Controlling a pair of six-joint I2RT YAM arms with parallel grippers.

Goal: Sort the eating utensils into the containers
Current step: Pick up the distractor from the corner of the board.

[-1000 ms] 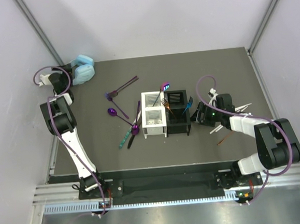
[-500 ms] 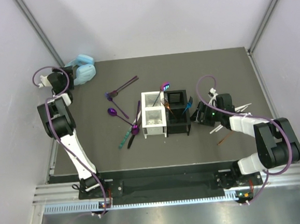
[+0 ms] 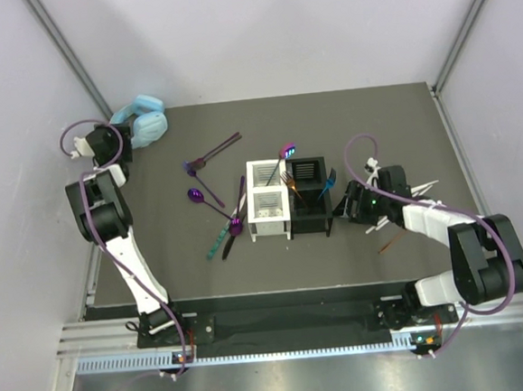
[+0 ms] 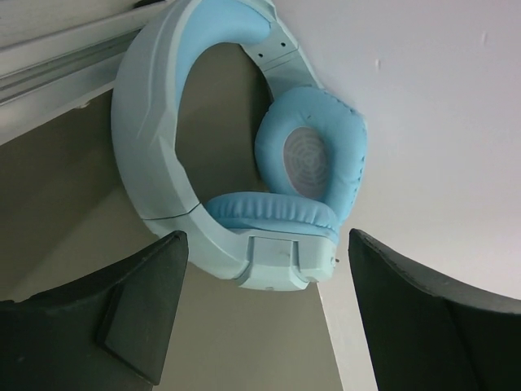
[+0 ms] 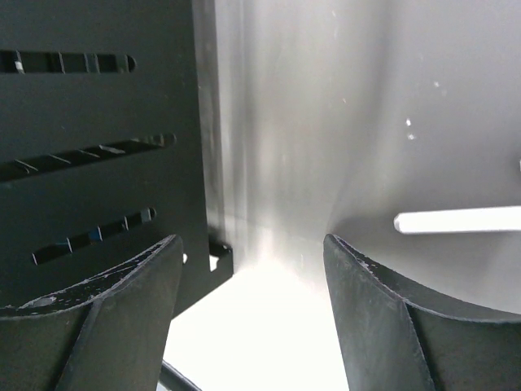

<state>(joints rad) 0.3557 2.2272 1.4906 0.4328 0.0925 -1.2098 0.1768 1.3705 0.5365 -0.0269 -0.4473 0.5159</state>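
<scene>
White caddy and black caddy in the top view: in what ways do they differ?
The white caddy stands left, the black caddy right, side by side. The white caddy holds a purple-headed utensil; utensils seem to rise from the black caddy. The right gripper, open, is beside the black caddy, away from the white caddy. Both stand upright with two square compartments.

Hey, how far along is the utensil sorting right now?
Done: a few utensils stick up from the black slotted caddy; the white slotted caddy holds a purple-headed one. In hand: nothing. The right tool is open beside the black caddy, the left tool open facing the light-blue headphones. Left: iridescent purple spoons and forks and a green-handled knife lie loose left of the caddies, pale white sticks to their right.
</scene>
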